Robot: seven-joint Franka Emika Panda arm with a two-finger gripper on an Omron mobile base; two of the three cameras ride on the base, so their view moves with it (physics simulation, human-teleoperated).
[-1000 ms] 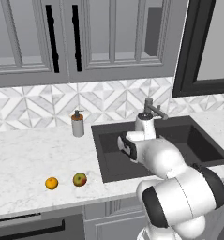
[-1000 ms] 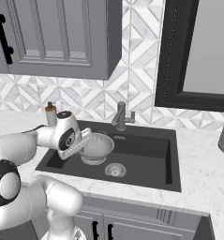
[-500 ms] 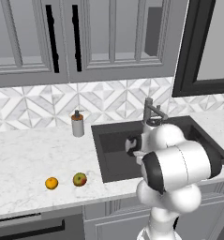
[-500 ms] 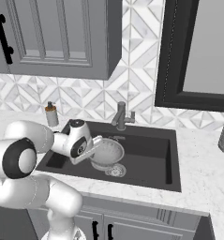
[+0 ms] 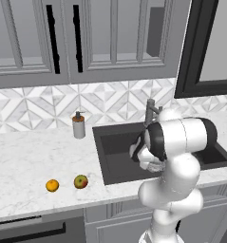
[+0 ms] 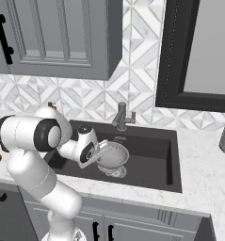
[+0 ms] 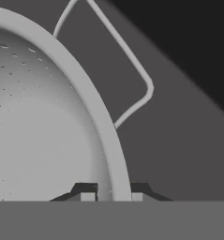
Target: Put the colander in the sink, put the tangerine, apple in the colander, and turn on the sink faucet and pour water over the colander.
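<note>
Gripper (image 7: 112,194) astride colander (image 6: 113,156) rim (upright)

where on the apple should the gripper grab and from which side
Across the apple's round middle, coming straight down from above. It sits alone on the flat counter, clear of the tangerine, so both sides are free for the fingers.

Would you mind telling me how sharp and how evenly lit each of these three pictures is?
Left base view: sharp, flat light, faint shadows under the tangerine and apple. Right base view: crisp, sink interior dark. Hand view: colander rim sharp, upper right corner nearly black.
</note>
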